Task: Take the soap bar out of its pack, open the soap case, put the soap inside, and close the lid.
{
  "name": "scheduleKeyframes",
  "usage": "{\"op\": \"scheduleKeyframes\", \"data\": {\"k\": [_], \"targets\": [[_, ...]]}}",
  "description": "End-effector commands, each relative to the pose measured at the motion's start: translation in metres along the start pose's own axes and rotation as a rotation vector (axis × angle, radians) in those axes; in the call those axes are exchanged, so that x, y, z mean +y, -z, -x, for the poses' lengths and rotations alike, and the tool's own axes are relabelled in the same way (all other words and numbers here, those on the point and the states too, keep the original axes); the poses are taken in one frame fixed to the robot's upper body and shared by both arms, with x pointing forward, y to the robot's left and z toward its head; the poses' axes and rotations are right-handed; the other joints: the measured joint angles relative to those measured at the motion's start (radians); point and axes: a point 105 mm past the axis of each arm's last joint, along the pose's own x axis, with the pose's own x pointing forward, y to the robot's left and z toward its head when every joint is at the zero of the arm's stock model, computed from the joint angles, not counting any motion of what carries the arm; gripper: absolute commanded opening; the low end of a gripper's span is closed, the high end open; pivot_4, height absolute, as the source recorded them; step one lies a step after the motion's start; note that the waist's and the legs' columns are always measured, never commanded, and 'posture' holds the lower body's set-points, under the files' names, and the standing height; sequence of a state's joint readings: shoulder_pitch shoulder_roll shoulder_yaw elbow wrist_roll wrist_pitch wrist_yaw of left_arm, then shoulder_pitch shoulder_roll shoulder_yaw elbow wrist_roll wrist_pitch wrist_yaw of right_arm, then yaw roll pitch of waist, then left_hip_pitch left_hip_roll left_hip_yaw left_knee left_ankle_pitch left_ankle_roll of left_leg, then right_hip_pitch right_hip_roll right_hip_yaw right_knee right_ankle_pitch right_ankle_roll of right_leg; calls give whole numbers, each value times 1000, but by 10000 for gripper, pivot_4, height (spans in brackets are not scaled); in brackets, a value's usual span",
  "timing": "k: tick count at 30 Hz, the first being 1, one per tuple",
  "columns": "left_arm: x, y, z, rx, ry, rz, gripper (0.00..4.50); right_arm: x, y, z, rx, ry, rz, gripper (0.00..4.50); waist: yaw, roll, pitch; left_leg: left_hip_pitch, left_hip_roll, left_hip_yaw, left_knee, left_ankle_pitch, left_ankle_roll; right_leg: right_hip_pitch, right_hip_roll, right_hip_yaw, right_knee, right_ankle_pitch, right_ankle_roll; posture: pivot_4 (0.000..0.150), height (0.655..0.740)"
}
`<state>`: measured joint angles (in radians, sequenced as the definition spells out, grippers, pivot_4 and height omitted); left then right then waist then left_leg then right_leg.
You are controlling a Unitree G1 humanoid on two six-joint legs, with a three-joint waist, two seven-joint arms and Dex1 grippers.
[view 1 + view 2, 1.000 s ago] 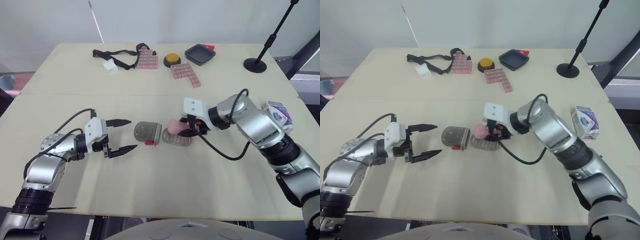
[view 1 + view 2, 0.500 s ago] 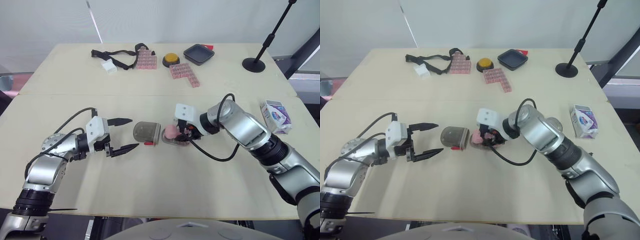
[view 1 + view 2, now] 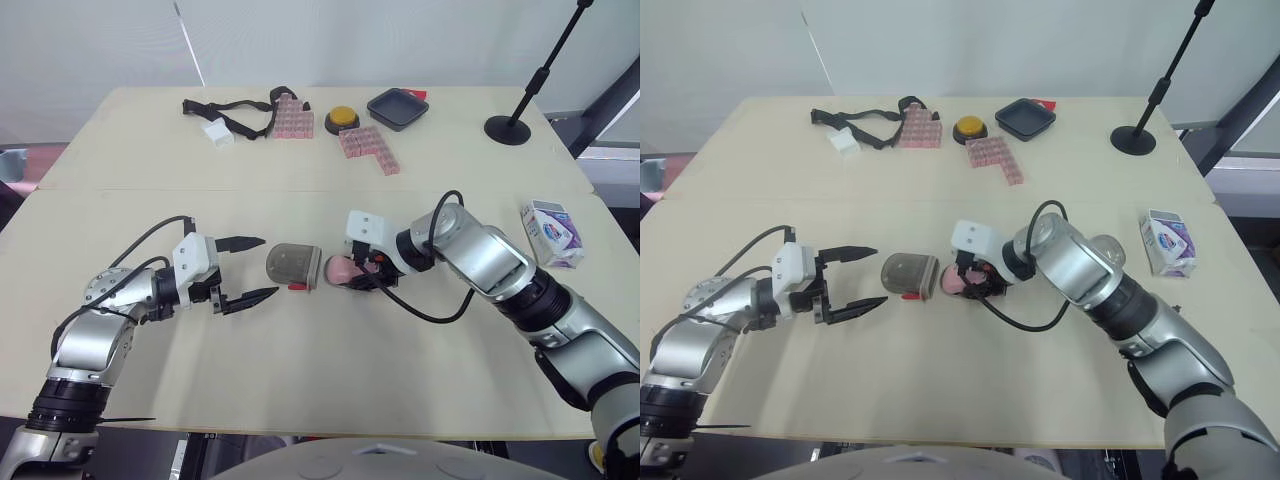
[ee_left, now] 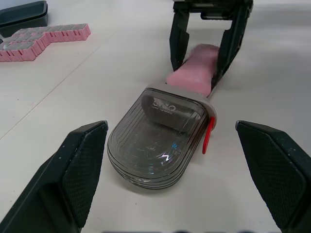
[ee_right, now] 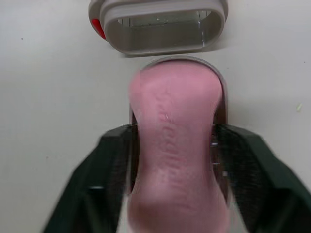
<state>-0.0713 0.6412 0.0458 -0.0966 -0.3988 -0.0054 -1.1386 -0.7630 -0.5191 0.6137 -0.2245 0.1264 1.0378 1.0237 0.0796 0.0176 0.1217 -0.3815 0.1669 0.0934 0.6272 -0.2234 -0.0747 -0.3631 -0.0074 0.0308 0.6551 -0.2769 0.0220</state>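
Your right gripper (image 4: 196, 73) has slid in toward the tabletop's (image 3: 330, 380) middle since a second ago, jaws opening around the pink soap (image 5: 176, 145) at its long sides. The bar is down in the case base (image 5: 223, 97), released. Just a grey rim peeks out, so you cannot tell whether the bar is fully seated. The smoky lid (image 3: 293, 263) lies just beside, its open mouth facing the soap and its red latch (image 4: 207, 135) alongside. Your left gripper (image 3: 268, 266) hovers at the lid's other side, jaws spread wide, touching nothing. Bare surface runs all along the near edge. The soap pack (image 3: 553, 231) sits by the right edge, well apart.
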Motion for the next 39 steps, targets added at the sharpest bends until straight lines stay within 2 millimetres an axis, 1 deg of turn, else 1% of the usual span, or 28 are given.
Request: {"op": "scheduleKeyframes", "data": {"k": [1,2,4,7,10,12,14,18,21,24,26,32,35,39], "targets": [[1,-7,-1,-16,3,-23,45000,-8,-14,11,-40,51,60,43842,0,0,0,0,0,0,0,0,0,0,0,0,0,0,0,1500,7400],[0,-7,-1,-15,5,-23,45000,-9,-15,13,-44,59,66,44526,0,0,0,0,0,0,0,0,0,0,0,0,0,0,0,1500,7400],[-1,-7,-1,-14,9,-23,45000,-12,-17,18,-59,78,73,44526,1,0,0,0,0,0,0,0,0,0,0,0,0,0,0,1500,7400],[-2,-5,-1,3,33,-35,45000,-16,-16,37,-133,117,57,44526,3,0,0,0,0,0,0,0,0,0,0,0,0,0,0,1500,7400],[1,-3,1,31,51,-59,45000,-20,-5,56,-222,179,19,44526,12,-1,-1,0,0,0,0,0,0,1,0,0,-1,0,0,1500,7400],[5,-4,0,46,78,-82,45000,-15,9,71,-316,189,3,44526,18,-2,-1,0,0,0,0,0,0,1,0,0,-1,0,0,1500,7400],[9,-7,-1,43,92,-91,45000,-8,21,82,-400,204,-10,44526,26,-2,-1,0,0,0,0,0,0,1,-1,0,-1,0,0,1500,7400],[17,-10,-5,48,120,-108,45000,5,42,92,-554,240,-62,44526,22,-2,-1,1,0,0,0,0,0,0,-1,1,-2,0,0,1500,7400],[20,-12,-12,56,167,-123,45000,26,68,99,-678,252,-72,44526,17,-3,-2,2,0,1,0,0,0,1,-1,1,-3,0,0,1500,7400],[22,-11,-18,68,207,-128,45000,33,92,99,-686,315,-51,44526,10,-3,-2,1,-1,0,0,0,0,1,-2,0,-3,0,0,1500,7400],[22,-9,-20,80,238,-135,45000,37,101,97,-686,324,-41,44526,-2,-3,-2,1,-2,0,0,0,1,1,-3,1,-3,0,0,1500,7400],[27,-2,-26,157,364,-223,45000,49,117,89,-673,305,-7,44526,-11,-4,-2,4,-1,0,-1,1,2,3,-2,0,-3,0,0,1500,7400],[31,-3,-33,184,423,-248,45000,46,123,89,-661,330,-11,44526,-9,-4,-2,4,-2,0,-1,1,3,3,-3,-1,-4,0,0,1500,7400],[32,0,-40,209,471,-288,45000,45,126,89,-654,335,-12,44526,-7,-4,-2,4,-2,0,-1,1,3,4,-3,-1,-4,0,0,1500,7400]]}}
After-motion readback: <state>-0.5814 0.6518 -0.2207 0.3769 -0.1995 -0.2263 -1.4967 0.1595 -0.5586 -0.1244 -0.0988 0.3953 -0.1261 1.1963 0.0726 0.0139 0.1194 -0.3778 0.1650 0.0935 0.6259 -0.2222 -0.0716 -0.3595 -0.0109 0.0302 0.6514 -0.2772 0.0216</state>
